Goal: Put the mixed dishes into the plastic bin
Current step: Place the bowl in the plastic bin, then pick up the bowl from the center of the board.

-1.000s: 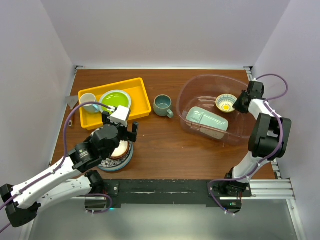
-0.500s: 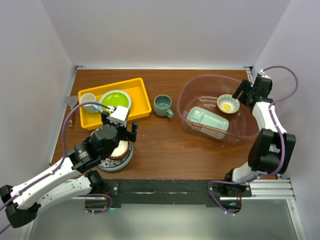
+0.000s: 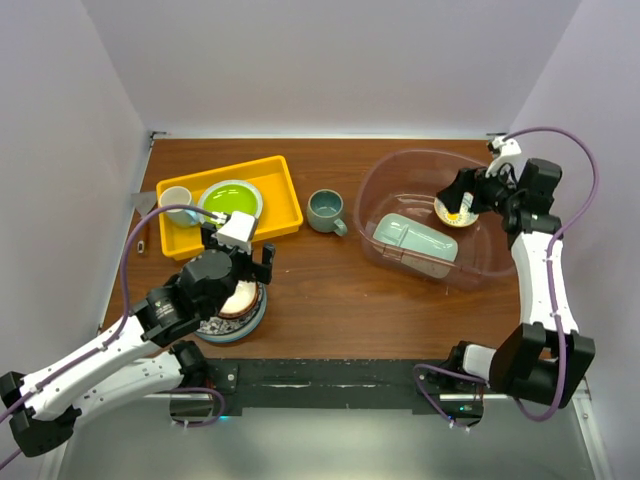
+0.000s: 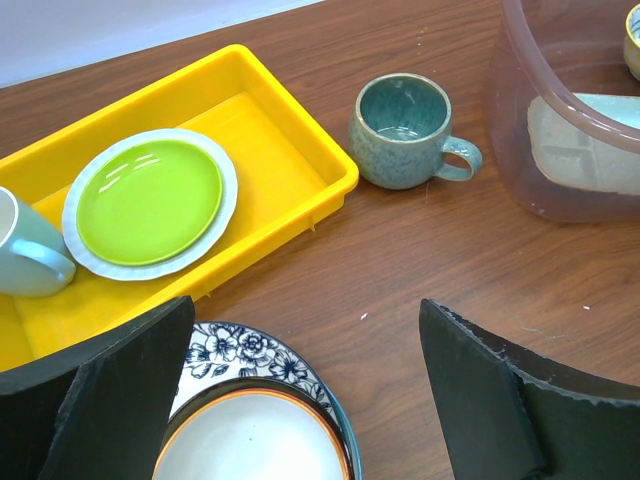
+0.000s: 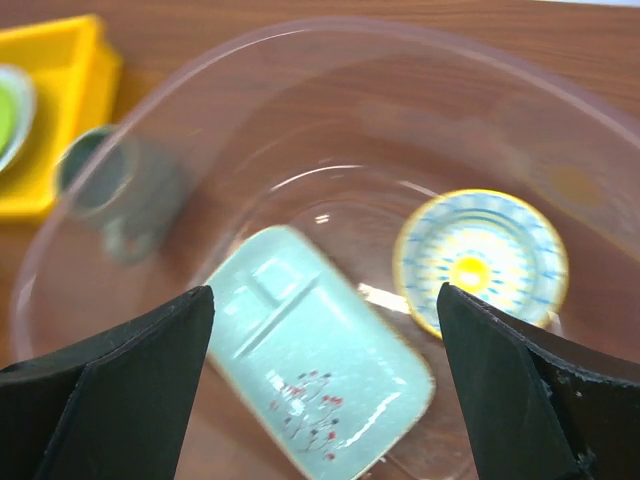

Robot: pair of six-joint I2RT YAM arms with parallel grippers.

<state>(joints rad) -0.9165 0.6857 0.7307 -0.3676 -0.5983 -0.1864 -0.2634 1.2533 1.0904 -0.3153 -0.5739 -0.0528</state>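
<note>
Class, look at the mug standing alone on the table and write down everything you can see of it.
The mug is grey-green with a speckled, glossy glaze, and it looks like ceramic. It stands upright with its mouth facing up and appears empty. Its single loop handle points toward the plastic bin. It rests on the brown wooden table, in the gap between the yellow tray and the bin, touching neither. Nothing else touches it.

The brown wooden table [image 3: 330,290] bears four things. A blue-patterned plate [image 4: 245,352] lies directly below the left fingers [image 4: 110,400]. A yellow tray [image 4: 270,150] sits just beyond them. A grey-green mug [image 3: 325,210] stands beyond them to their right, apart from the tray. The clear plastic bin [image 3: 400,175] sits beneath the right fingers [image 5: 110,370].
</note>
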